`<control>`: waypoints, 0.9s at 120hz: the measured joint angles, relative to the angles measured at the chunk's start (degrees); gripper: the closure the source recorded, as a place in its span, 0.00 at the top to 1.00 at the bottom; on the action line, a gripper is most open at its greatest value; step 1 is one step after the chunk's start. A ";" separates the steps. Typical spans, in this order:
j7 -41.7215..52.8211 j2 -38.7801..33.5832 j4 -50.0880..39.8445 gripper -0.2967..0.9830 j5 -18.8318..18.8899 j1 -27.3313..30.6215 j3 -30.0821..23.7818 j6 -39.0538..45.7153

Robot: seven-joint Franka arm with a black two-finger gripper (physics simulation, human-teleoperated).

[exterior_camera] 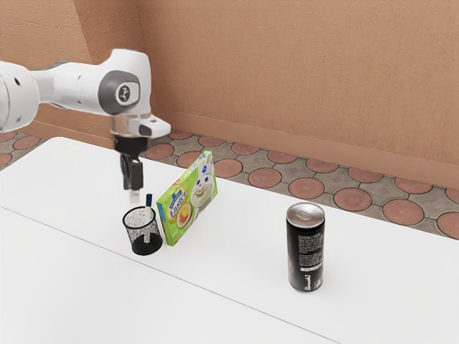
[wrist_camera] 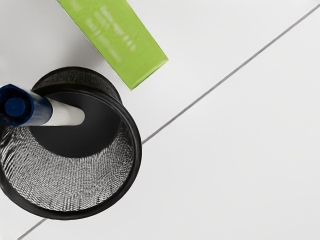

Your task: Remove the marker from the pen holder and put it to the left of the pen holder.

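Black wire mesh forms the pen holder (exterior_camera: 132,231), a round, open-topped cup upright on a white table (exterior_camera: 79,265). The marker (exterior_camera: 149,201) stands inside it at a slant, its dark blue end poking above the rim and its white barrel partly veiled by the mesh. From my wrist view I look down into the cup; the blue end is clipped by the picture's edge, as is a sliver of the rim. My claw (exterior_camera: 135,197) hangs just above the holder, pointing down, apart from the marker. It is seen side-on, so I cannot tell how far open it is, and I can make out nothing in its hold. Just beside the holder, a green box (exterior_camera: 188,199) stands on edge, reading "Easter"; whether the two touch is unclear. The wrist view cuts the box off, and its pale lettering there is too faint to read. Well apart, towards the exterior view's right, stands a black can (exterior_camera: 306,251) with a silver top, its small print illegible. A thin seam (wrist_camera: 220,82) crosses the table, partly hidden by the holder.
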 joint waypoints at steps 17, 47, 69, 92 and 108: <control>-1.37 7.17 6.41 0.77 0.34 0.74 0.03 -1.11; -3.28 13.00 11.54 0.77 0.31 0.41 0.81 -1.98; -4.33 15.45 13.69 0.77 0.33 0.11 0.82 -2.20; -5.15 15.55 14.64 0.46 0.57 -0.01 0.83 -2.30; -5.58 15.40 15.18 0.29 1.45 -0.49 0.81 -2.69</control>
